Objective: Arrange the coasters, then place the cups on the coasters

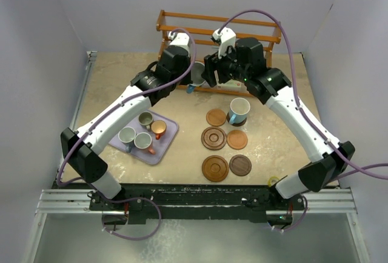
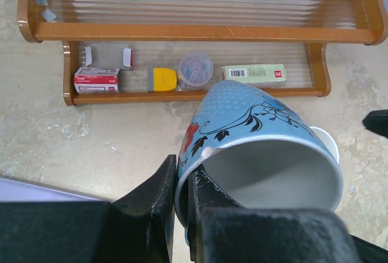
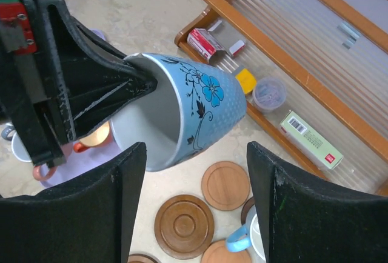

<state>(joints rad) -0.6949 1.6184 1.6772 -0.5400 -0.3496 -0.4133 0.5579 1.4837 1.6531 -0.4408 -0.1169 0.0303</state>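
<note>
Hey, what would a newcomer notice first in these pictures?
The left hand pinches the rim of a blue flowered cup, tilted in the air before the wooden rack, with the open right hand close beside it. Nearby, one cup stands among the laid-out coasters and four more cups wait on the lavender tray.

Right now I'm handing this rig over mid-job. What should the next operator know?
Left gripper: shut on the rim of the blue floral cup, which it holds tilted in the air in front of the wooden shelf.
Right gripper: open, jaws either side of that cup, not gripping.
Done: six coasters are laid out, and one blue cup stands on the far right one.
Left: five coasters are bare. Seat the held cup, then the four cups on the lavender tray.
</note>
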